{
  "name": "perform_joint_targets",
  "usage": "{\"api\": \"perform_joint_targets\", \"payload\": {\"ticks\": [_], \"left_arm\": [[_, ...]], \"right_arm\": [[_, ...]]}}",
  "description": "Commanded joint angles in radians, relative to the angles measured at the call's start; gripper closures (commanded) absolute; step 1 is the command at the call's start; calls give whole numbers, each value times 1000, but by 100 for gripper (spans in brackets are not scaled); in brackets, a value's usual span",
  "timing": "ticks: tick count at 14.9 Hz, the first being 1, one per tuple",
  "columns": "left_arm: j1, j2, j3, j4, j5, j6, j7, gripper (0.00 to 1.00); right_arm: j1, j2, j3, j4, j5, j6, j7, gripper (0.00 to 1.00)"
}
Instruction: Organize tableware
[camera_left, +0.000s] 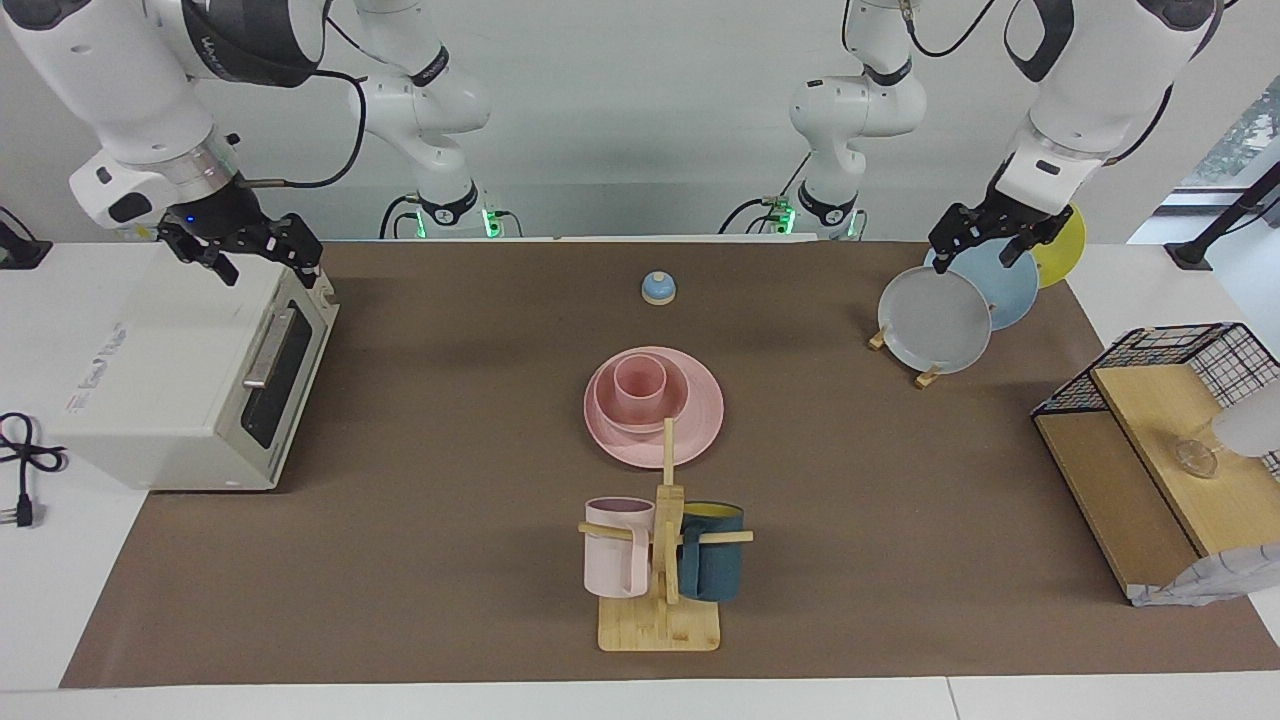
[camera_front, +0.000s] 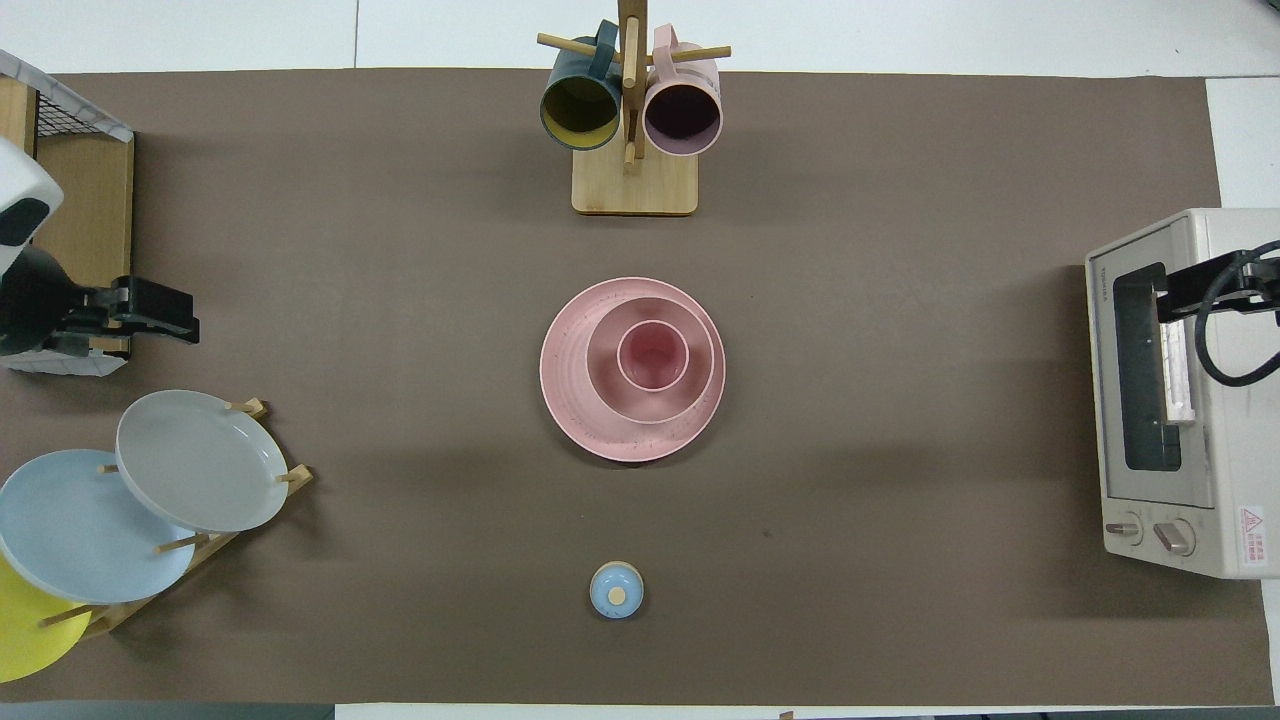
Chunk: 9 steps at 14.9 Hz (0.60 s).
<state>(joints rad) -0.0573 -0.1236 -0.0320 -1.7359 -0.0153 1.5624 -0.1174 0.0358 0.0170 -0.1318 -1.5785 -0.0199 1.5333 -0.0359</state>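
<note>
a: where is each pincer?

b: the left pincer (camera_left: 985, 240) hangs in the air over the plate rack's end of the desk, above the top edges of the grey plate (camera_left: 935, 319) and the blue plate (camera_left: 997, 283). its black fingers point down and stand somewhat apart, with nothing between them. the right pincer (camera_left: 245, 252) is raised over the top of the toaster oven (camera_left: 175, 375), pointing almost straight down. how far its fingers are spread i cannot tell.

a: and the surface?

b: a brown mat (camera_left: 450, 560) covers most of the white desk (camera_left: 40, 600). a pale wall stands at the robots' end.

a: the pink set?

b: stacked at the middle of the mat. the pink plate (camera_front: 580, 415) lies flat, the pink bowl (camera_front: 603, 380) sits in it, and the pink cup (camera_front: 653, 355) stands upright in the bowl.

a: what else is around?

b: a small blue bell (camera_front: 616, 589) sits nearer to the robots than the stack. farther from them stands a wooden mug tree (camera_left: 665, 560) carrying a pale-pink mug (camera_left: 617, 547) and a teal mug (camera_left: 712, 565). a yellow plate (camera_left: 1062, 245) leans last in the rack. a wire-and-wood shelf (camera_left: 1150, 450) sits at the left arm's end. nothing stands between the stack and either pincer.
</note>
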Motion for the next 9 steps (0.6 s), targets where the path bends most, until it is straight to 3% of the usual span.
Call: {"api": "perform_joint_targets", "payload": {"ticks": [1,9], "left_arm": [[60,9,-55,65,11,-47,16,0],[33,25,-55,61,8,-56,7,0]], "right_arm": [[-4,-14,1,-11,14,-10,16,0],[-5,-14,1,-11,14,-10,16,0]]}}
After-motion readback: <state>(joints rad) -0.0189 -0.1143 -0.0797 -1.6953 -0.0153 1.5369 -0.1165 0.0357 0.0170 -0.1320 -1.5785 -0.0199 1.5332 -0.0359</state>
